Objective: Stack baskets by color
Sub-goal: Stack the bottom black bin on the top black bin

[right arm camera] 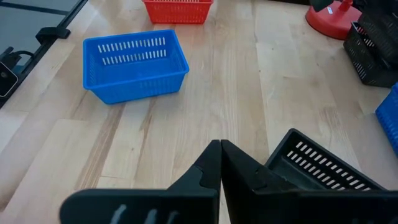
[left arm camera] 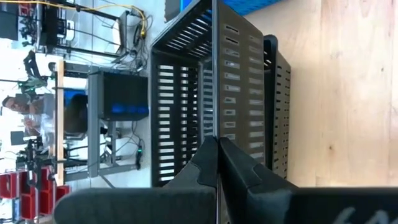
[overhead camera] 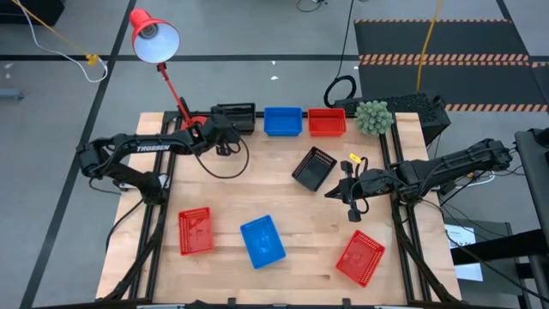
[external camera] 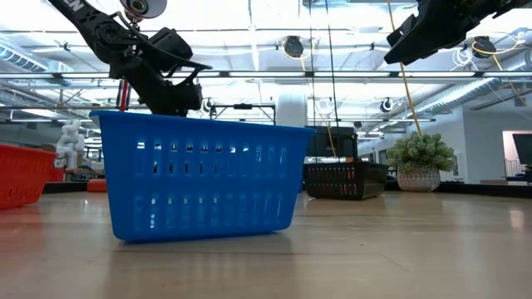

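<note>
Along the desk's far edge black, blue and red baskets sit as color bases, left gripper pinched shut beside the black stack; near mid-desk, right gripper hovers shut by the loose black basket, likely the next to be stacked.

Along the table's far edge three baskets stand in a row, with a plant right of them and a lamp at the left end. A fourth basket sits tilted near the middle. Three more baskets lie apart along the near side.
</note>
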Motion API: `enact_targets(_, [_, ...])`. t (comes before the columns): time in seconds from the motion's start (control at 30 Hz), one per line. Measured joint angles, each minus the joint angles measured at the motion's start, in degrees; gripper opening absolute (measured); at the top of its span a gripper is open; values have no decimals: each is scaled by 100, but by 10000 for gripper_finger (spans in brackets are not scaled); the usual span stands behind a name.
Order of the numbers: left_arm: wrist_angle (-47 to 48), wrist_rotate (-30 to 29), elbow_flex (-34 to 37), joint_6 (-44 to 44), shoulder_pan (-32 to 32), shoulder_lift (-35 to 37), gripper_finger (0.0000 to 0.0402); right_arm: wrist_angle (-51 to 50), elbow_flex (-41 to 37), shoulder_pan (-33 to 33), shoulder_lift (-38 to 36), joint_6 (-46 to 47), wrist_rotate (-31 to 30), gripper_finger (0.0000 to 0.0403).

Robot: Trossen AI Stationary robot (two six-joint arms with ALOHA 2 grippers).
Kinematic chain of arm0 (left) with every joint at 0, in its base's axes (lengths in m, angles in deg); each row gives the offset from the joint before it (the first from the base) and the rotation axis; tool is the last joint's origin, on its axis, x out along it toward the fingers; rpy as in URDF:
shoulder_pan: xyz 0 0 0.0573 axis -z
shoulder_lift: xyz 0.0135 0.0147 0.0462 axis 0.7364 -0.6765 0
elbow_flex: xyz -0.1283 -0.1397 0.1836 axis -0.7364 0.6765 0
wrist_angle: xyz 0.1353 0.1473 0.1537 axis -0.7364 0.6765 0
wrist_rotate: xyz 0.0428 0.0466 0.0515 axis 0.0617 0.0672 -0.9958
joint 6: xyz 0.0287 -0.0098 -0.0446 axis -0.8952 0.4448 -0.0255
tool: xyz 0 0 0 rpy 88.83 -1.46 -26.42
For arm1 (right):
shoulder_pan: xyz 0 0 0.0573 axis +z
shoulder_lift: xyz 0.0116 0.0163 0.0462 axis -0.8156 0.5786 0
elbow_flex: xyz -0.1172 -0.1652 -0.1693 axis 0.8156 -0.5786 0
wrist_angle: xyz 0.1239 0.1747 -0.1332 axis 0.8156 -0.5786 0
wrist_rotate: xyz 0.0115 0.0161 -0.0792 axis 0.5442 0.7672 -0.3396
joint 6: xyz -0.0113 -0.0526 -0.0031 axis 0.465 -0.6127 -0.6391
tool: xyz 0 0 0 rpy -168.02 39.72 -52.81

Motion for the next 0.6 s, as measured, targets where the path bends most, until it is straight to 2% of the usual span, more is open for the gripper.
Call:
enact_targets(0.47, [-2,326,0,31,-307,-2,22,2,0,0,0,2,0,0])
enact_targets(0.6, [9,688,0,28,-366,-2,23,3,0,0,-1,2,0,0])
